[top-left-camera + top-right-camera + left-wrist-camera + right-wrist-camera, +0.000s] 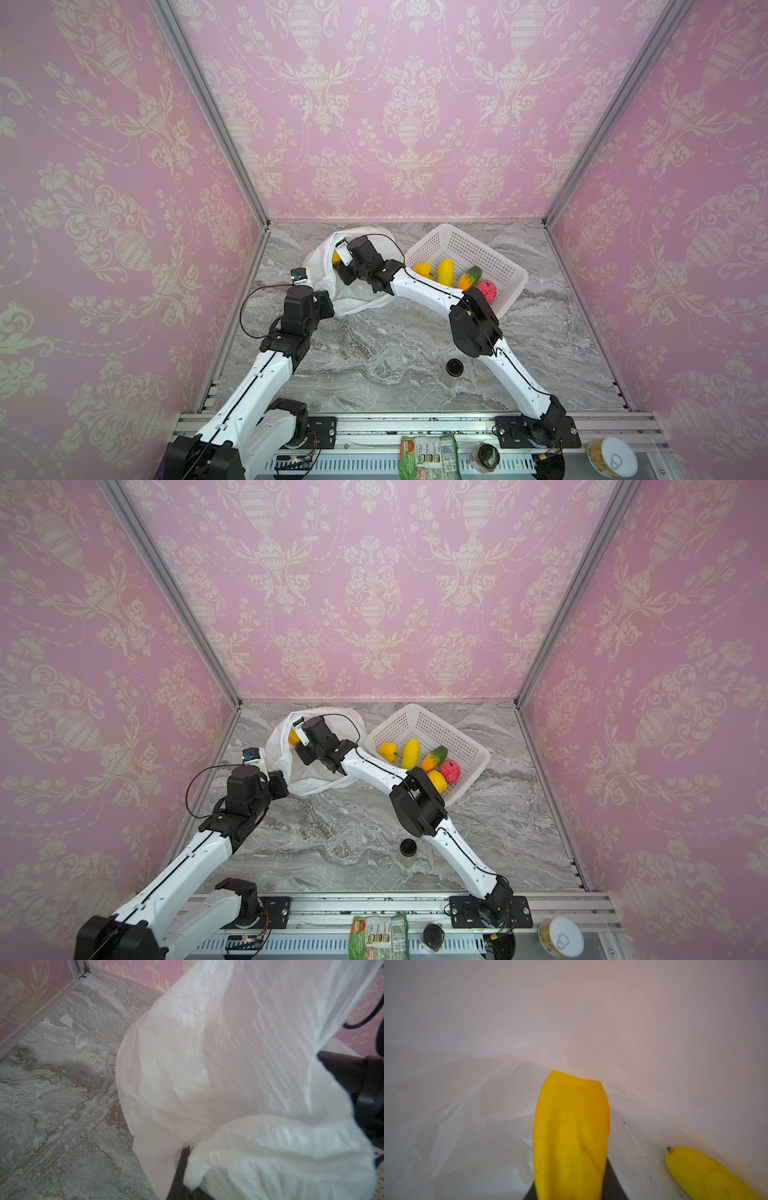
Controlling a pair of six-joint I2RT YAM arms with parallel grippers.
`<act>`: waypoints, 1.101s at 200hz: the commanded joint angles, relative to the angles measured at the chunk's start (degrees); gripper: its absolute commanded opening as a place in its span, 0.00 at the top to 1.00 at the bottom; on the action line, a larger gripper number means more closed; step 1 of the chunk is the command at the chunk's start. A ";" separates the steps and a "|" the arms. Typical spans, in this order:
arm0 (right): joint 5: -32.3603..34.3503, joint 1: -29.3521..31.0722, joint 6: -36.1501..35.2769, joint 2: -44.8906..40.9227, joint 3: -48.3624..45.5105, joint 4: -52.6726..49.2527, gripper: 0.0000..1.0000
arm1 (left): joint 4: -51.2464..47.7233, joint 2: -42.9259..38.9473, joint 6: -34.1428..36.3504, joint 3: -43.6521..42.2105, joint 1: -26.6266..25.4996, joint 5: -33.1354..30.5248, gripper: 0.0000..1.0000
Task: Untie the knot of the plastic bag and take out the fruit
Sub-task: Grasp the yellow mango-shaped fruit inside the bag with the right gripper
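The work surface is a desk (374, 357) with a flat grey marble pattern veined in brown. Three walls (415, 104) enclose it, papered in pink with a cream urn-and-scroll print. Aluminium posts (216, 116) run up the two rear corners. An aluminium rail (415, 426) borders the near edge and carries both arm bases. In front of the rail are a green packet (428, 457), a dark-lidded container (486, 455) and a ring-pull can (613, 457).

The plastic bag (357, 297) lies at the rear left of the desk with its mouth open, just beside a white perforated basket (465, 245) at the rear right. The left fingers (179, 1169) are clenched on a fold of the bag's rim. The right fingers (612, 1176) are inside the bag, grasping a yellow fruit (571, 1136). A second yellow fruit (708, 1176) lies on the bag floor near it. Five fruit pieces (411, 753) rest in the basket: three yellow, one green-orange, one pink. A small black-lidded jar (454, 369) stands alone on the near middle of the desk.
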 commanded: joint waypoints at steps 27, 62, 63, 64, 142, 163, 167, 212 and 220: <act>0.19 0.17 -2.02 6.20 8.79 2.87 0.99 | 1.48 2.42 0.39 0.60 0.23 0.91 1.00; -0.19 0.96 -3.41 3.87 5.39 5.10 1.00 | 1.78 2.89 0.37 0.73 0.23 0.89 1.00; -0.15 1.01 -3.45 3.71 5.23 5.31 1.00 | 1.78 2.94 0.38 0.69 0.26 0.87 1.00; -0.12 0.99 -3.43 3.58 4.93 5.50 1.00 | 1.79 2.91 0.39 0.71 0.27 0.82 1.00; 6.73 0.52 -4.30 2.09 3.19 9.26 1.00 | 1.44 1.66 0.29 0.30 0.21 0.94 1.00; 7.04 0.53 -4.38 2.27 3.11 10.04 1.00 | 1.44 1.62 0.31 0.30 0.28 1.00 1.00; 6.97 0.46 -4.50 2.30 3.07 10.07 1.00 | 1.44 1.66 0.25 0.30 0.26 0.97 1.00; 7.45 0.53 -4.99 4.06 5.52 8.79 0.98 | 1.61 1.95 0.38 0.32 0.20 1.00 1.00; 7.38 0.50 -5.03 4.40 5.99 8.44 0.98 | 1.61 2.01 0.39 0.36 0.21 1.09 1.00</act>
